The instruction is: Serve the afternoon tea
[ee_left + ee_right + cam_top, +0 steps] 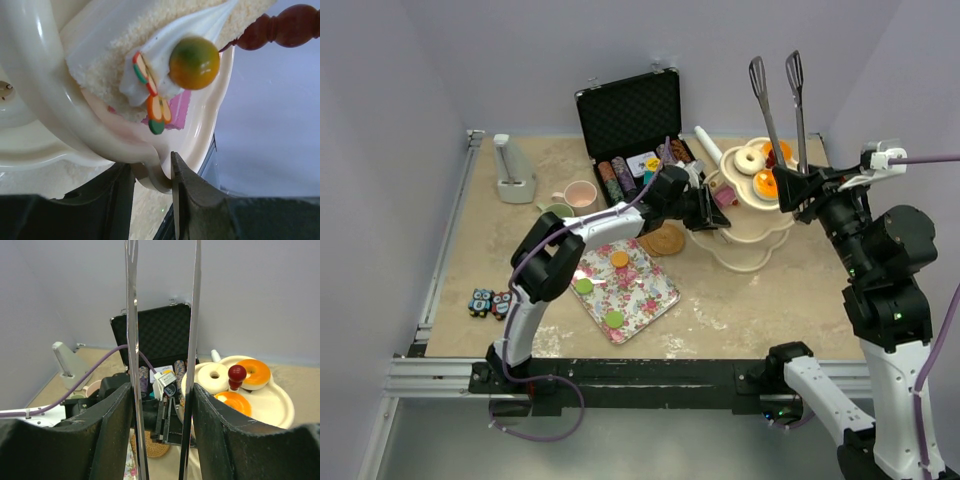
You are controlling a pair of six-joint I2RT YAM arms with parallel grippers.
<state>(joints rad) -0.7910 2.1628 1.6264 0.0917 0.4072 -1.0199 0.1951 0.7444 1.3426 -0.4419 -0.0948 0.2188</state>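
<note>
— Any writing you can read here?
— None. A white card (166, 376) in the black case (155, 335), straight ahead between the jaws of the right gripper (161, 395), carries print too small to read.

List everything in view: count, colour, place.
three-tier stand: one, cream, right of centre
donuts: three, one white, two orange, top tier
cake slice: one, white-iced, on the gripped tier
cups: two, pink and green, back left
floral tray: one, pink-patterned, centre
macarons: at least three, green and orange, on the tray
case: one, black, open, at the back
tongs: one pair, metal, in the right gripper
left gripper: one, black, shut on the stand's rim
right gripper: one, black, holding the tongs
</note>
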